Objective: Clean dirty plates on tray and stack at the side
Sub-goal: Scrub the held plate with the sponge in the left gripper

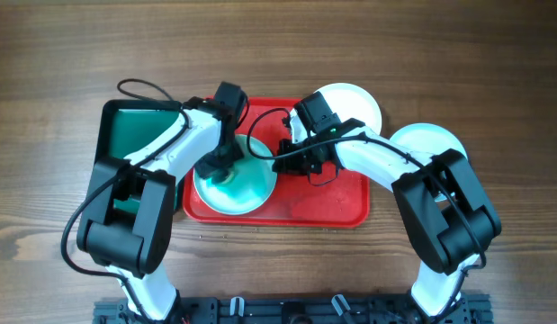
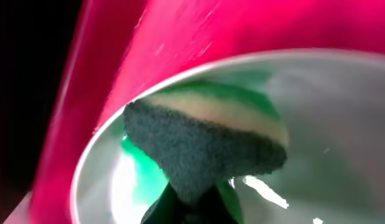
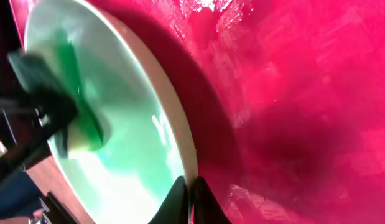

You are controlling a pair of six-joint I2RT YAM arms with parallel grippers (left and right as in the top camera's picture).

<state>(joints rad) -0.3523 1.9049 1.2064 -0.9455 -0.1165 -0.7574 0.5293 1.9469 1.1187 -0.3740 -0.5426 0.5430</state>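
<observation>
Left pincer clenched on the sponge presses the smeared plate on the tray, right pincer seemingly nipping its rim; hard pushing could slide the plate free

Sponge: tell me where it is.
In the left wrist view the sponge sits centre, pinched in the left claw and pressed on the aqua plate at the left end of the red tray.

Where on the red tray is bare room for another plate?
Bare: near right of the tray, between the aqua plate and right rim. Crowded: its left half, left claw holding sponge on that plate, right claw pinching the rim.
</observation>
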